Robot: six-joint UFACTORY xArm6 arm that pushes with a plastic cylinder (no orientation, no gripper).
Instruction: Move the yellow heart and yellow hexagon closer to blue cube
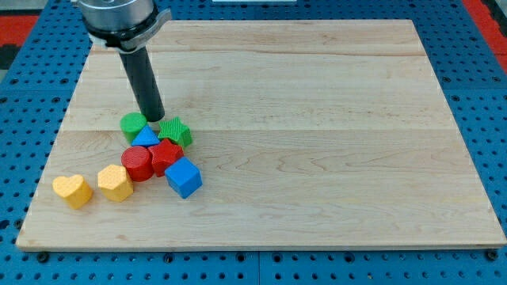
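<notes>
blue pegboard all around, with a pale wooden worktop (pixel 317 119) laid over it and red trim at the view's top corners. no claw on this rig, so nothing wide, narrow or holding; only a dark rod ending in my tip (pixel 154 119).

my tip down on the worktop at the top of a small cluster, wedged between a green round block (pixel 133 124) on the view's left and a green ridged block (pixel 176 131) on the right, touching or nearly touching both; cannot tell which. just below it a blue triangle (pixel 146 138), then a red cylinder (pixel 137 163) and a red block (pixel 166 155) of unclear shape, packed tight together.

blue cube (pixel 184 177) at the cluster's lower right, touching the red block. yellow hexagon (pixel 115 183) just left of the red cylinder, close beside it, near the view's bottom left. yellow heart (pixel 72 191) further left again, a small gap from the hexagon, not far from the worktop's left edge. both well apart from my tip, on the far side of the cluster.

probably light, stiff plastic pieces, likely to slide easily on smooth wood and to spin if pushed off-centre. no taking hold possible; best contact judged to be the left flank of the heart, pushing rightward so heart drives into hexagon. risk: red cylinder sits between hexagon and cube and may get shoved along.

both yellow pieces a warm orange-yellow, ribbed sides, flat tops; heart lobes pointing toward the view's top.
</notes>
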